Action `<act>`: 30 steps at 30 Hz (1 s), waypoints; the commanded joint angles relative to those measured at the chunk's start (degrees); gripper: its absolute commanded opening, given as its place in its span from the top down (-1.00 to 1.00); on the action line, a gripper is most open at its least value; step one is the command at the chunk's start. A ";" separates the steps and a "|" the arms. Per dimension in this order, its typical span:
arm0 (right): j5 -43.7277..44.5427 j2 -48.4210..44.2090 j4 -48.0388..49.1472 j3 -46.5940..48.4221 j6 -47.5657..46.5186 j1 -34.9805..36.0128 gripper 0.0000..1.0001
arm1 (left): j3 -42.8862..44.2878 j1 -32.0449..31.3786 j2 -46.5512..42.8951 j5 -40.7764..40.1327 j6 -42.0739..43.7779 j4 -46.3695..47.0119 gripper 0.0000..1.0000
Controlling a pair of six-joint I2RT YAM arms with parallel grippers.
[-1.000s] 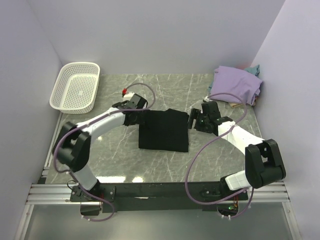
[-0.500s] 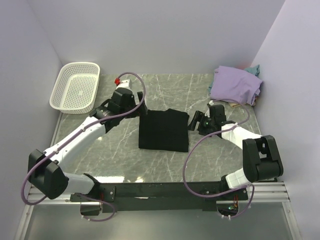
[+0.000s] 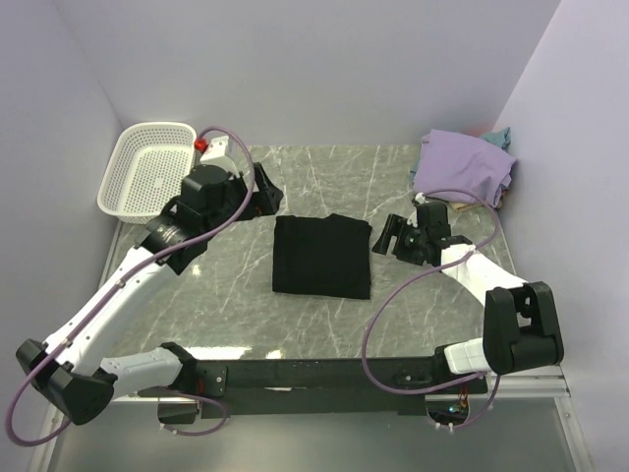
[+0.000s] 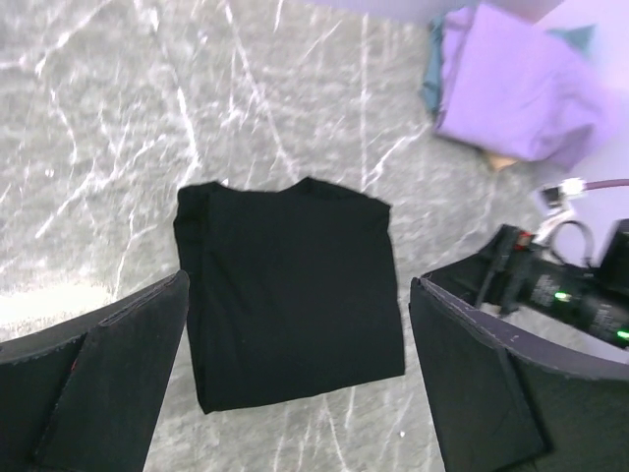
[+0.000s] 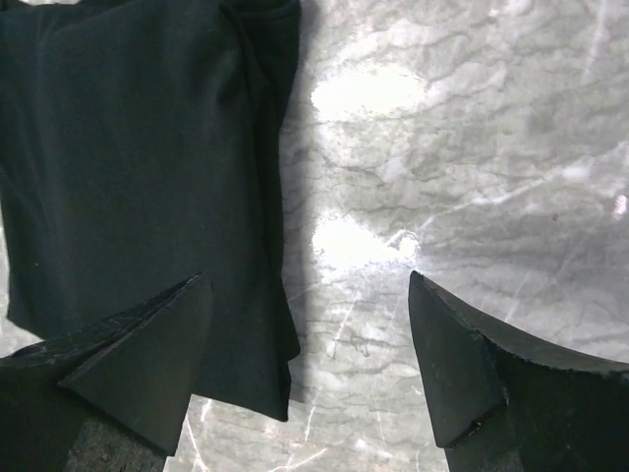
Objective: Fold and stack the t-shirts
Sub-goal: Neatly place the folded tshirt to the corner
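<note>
While flat on grey marble tabletop (image 3: 324,172), black t-shirt (image 3: 321,258) between lavender walls (image 3: 324,69).

Grey marbled bench (image 3: 324,315); folded black t-shirt (image 3: 321,257) at centre; lavender t-shirt (image 3: 464,167) heaped over teal t-shirt (image 3: 501,136), far right; white basket (image 3: 149,182), far left.

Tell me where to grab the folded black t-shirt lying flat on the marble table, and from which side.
Probably the right edge of the folded black cloth t-shirt, where the right wrist view shows stacked layers forming a thicker lip. Come in low from the right with the open right claw, which sits beside that edge; elsewhere it lies flat on the grey marble table.
</note>
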 commanded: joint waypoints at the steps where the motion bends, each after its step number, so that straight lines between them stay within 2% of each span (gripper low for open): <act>1: -3.81 0.93 3.70 -0.32 -0.35 -0.99 -0.73 | 3.46 0.14 -3.26 1.34 1.24 -0.46 -0.99; 11: -13.31 8.66 10.21 -2.87 0.71 -3.37 -0.73 | 2.85 0.14 -4.85 2.05 1.76 -0.72 -0.99; 21: -25.09 17.98 14.16 -1.11 1.94 -3.20 -0.74 | 1.44 0.05 -4.06 1.70 2.38 -0.37 -0.99; 24: -23.52 20.87 9.02 1.69 0.45 -0.57 -0.74 | 1.18 0.14 -3.80 1.34 2.73 -0.37 -0.99; 25: -20.20 22.80 6.89 4.40 -0.08 1.71 -0.74 | 1.09 0.05 -3.79 1.43 2.73 -0.29 -0.99; 30: -14.99 30.54 -0.59 12.59 0.35 11.91 -0.73 | 0.56 0.40 -3.44 1.34 2.73 -0.28 -0.99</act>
